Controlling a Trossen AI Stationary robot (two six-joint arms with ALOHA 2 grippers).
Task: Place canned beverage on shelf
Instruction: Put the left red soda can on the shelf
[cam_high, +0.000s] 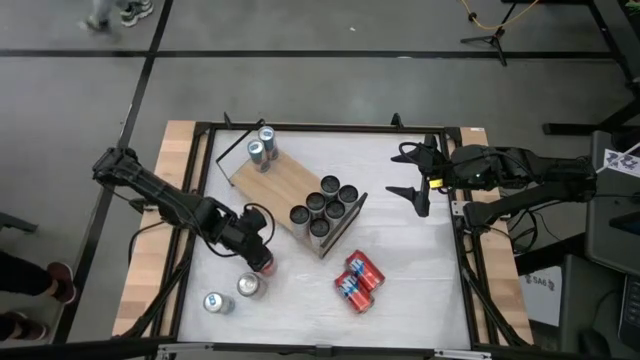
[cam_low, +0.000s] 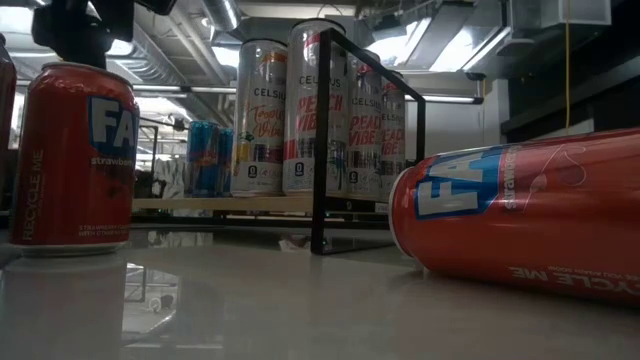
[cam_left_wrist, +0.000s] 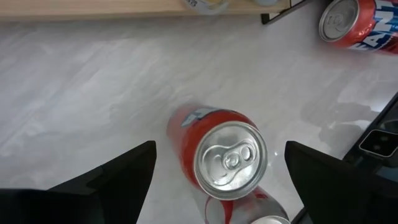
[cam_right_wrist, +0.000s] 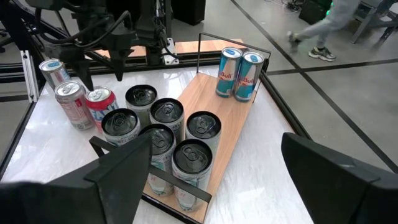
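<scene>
Two dark, jointed robot arms with black cables along them, each ending in a gripper (cam_high: 262, 243) of two flat, black, wedge-shaped fingers (cam_left_wrist: 109, 180).

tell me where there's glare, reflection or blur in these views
Low view: the glossy tabletop mirrors the upright red can, and ceiling lights glare behind the shelf. Left wrist view: the can top shines. Right wrist view: a walking person is smeared.
</scene>
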